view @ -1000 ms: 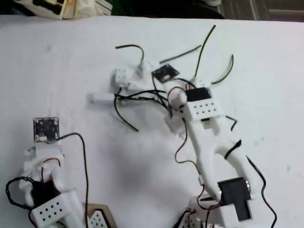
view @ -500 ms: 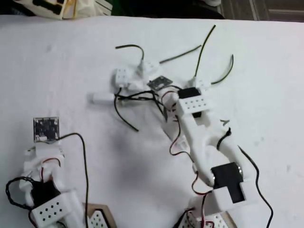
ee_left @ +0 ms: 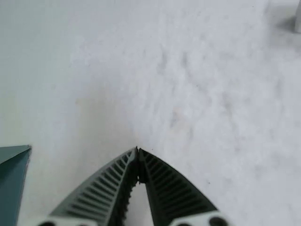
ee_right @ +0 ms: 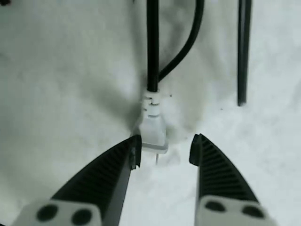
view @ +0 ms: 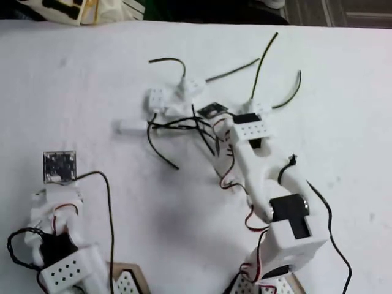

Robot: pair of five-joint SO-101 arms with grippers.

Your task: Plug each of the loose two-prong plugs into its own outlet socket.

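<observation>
Right gripper (ee_right: 164, 149) is sitting spread open, straddling a white two-prong plug (ee_right: 153, 128). The plug is lying flat on the white table (ee_right: 56, 70), prongs facing the gripper, black cord (ee_right: 152, 42) running away from it, body hugging one finger. Left gripper (ee_left: 138, 155) is hanging clenched, fingertips pressed together, over the table's near-left area.

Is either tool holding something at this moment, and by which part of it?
Nothing is held. The right tool is open around the white two-prong plug on a black cord; the left tool is shut on nothing.
</observation>
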